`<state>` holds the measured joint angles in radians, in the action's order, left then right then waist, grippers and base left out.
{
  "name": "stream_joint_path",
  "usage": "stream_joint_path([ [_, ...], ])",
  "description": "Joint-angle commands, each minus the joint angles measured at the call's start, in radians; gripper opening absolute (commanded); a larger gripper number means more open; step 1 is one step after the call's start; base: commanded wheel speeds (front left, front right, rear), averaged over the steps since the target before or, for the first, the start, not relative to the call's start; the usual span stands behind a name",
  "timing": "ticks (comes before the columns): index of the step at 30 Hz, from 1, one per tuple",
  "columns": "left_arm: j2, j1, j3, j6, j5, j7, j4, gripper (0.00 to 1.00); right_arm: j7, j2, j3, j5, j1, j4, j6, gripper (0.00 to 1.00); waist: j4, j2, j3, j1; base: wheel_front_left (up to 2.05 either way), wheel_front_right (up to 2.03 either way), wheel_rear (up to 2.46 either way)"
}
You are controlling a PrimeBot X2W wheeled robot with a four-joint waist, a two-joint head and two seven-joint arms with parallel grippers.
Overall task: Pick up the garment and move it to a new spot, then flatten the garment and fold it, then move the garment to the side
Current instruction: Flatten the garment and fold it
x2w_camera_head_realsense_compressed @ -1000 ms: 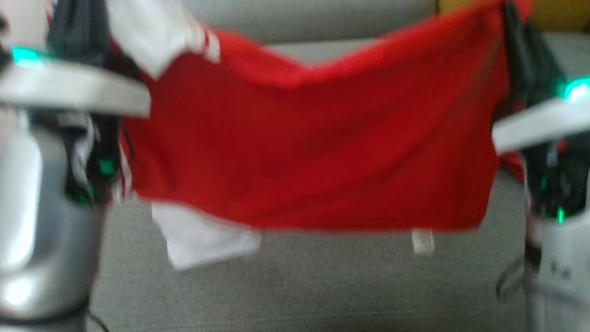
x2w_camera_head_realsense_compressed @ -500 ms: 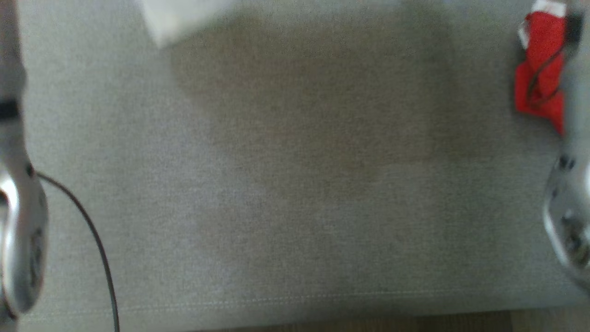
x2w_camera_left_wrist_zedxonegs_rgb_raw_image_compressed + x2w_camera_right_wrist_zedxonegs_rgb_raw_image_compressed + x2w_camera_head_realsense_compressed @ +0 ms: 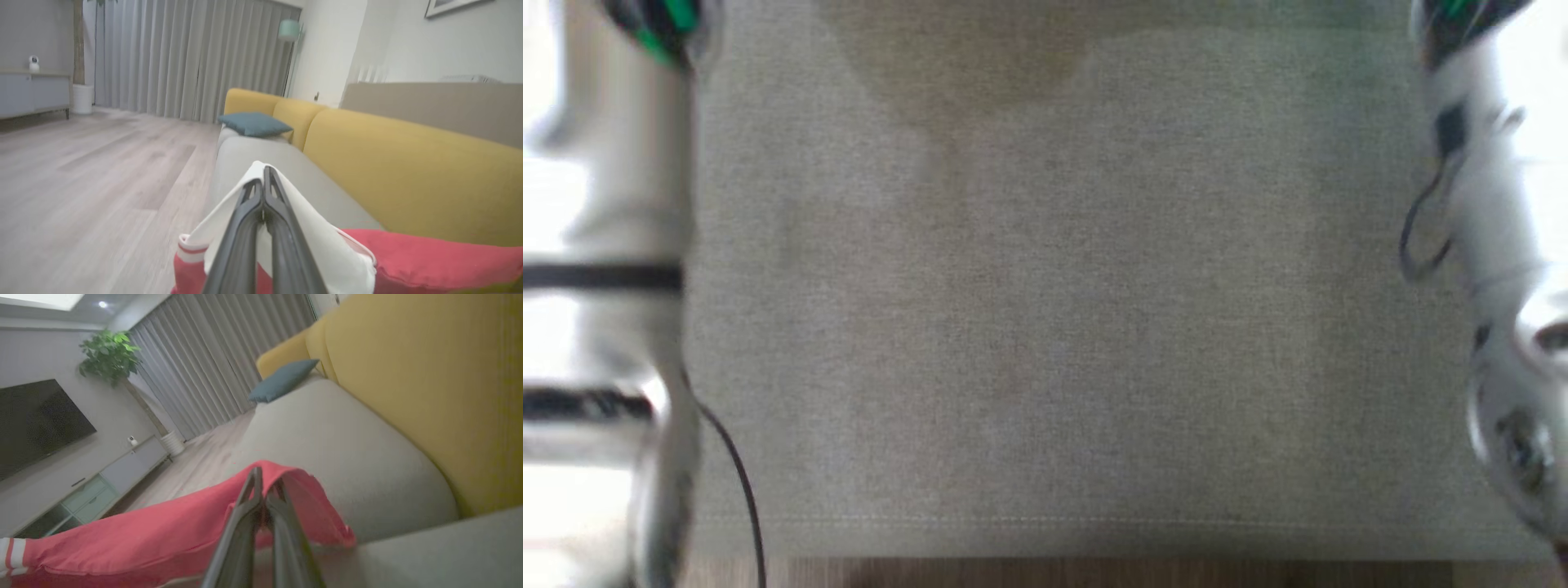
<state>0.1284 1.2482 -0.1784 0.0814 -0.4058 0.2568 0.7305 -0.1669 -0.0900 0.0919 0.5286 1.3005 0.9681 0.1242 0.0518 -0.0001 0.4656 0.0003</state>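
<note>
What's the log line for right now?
left end effector: shut on garment | right end effector: shut on garment | garment: above sofa seat

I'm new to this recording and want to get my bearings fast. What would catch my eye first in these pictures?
The red and white garment stands out first. The left gripper is shut on its white part and the right gripper on a red edge. Behind it runs the yellow sofa back, with a teal pillow at the far end of the grey seat.
</note>
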Motion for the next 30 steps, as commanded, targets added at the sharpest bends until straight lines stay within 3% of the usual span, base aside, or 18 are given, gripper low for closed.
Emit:
stream_joint_path([
  [1, 0.034, -0.037, 0.024, 0.011, 0.011, 0.005, -0.022, 0.00, 0.011, 0.026, 0.017, 0.027, -0.030, 0.004, 0.007, 0.00, 0.008, 0.0001, -0.019, -0.0003, 0.00, 0.00, 0.00],
  [6, 0.022, -0.235, 0.019, 0.034, 0.035, 0.005, -0.026, 0.00, 0.066, 0.026, 0.082, 0.089, -0.166, 0.070, 0.007, 0.00, 0.023, 0.0001, -0.080, -0.0003, 0.00, 0.00, 0.00],
  [15, 0.036, -0.519, -0.048, 0.048, 0.059, 0.005, -0.064, 0.00, 0.154, -0.029, 0.173, 0.208, -0.390, 0.051, 0.007, 0.00, 0.034, 0.0001, -0.217, -0.0003, 0.00, 0.00, 0.00],
  [30, 0.118, -0.726, -0.206, 0.049, -0.025, -0.006, -0.107, 0.00, 0.311, -0.142, 0.295, 0.292, -0.581, -0.027, 0.007, 0.00, 0.013, 0.0001, -0.337, -0.0003, 0.00, 0.00, 0.00],
])
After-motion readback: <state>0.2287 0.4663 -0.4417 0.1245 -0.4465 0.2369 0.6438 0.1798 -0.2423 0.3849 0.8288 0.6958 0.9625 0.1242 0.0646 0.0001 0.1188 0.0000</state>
